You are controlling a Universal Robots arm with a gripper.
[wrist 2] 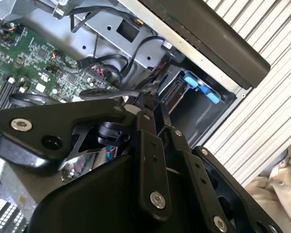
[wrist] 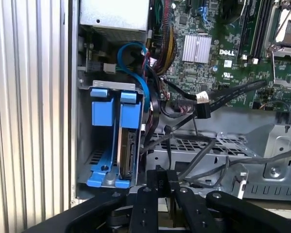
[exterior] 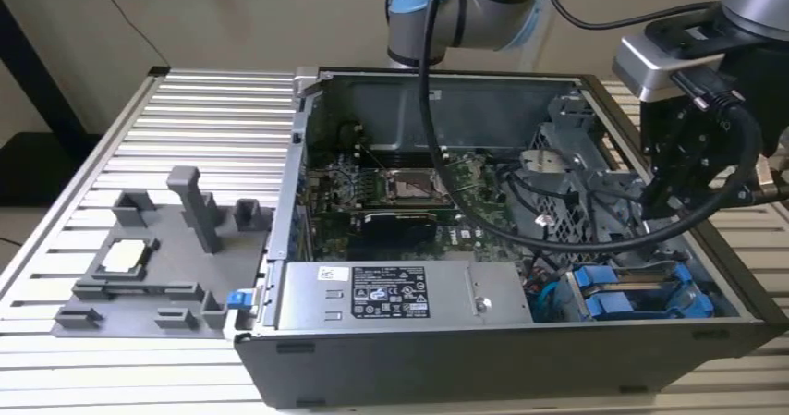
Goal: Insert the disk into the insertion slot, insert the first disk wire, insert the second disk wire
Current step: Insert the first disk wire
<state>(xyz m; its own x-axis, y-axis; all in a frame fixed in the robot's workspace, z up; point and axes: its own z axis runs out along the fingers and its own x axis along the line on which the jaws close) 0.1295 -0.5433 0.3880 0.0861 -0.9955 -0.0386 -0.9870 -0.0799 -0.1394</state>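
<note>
The disk (wrist: 129,154) stands on edge in its blue carrier (wrist: 130,112) inside the insertion slot (wrist: 85,145), at the case's front corner on the exterior view's right (exterior: 631,295). A second blue carrier (wrist: 99,114) sits beside it. A black wire with a loose connector (wrist: 203,110) lies free over the motherboard's edge. A blue wire (wrist: 134,54) loops down toward the disk's end. My gripper (wrist: 162,180) hangs above the case (exterior: 660,202), short of the disk, fingers (wrist: 152,194) partly open, most likely closed on a held object. The second wrist view shows the blue carrier (wrist 2: 198,86) beyond the fingers (wrist 2: 146,127).
The green motherboard (exterior: 407,193) fills the case's middle. A grey power-supply box (exterior: 382,295) lies along the near wall. A perforated metal cage (wrist: 223,150) with black cables draped over it stands beside the slot. A grey fixture plate (exterior: 148,258) sits on the ribbed table, exterior view's left.
</note>
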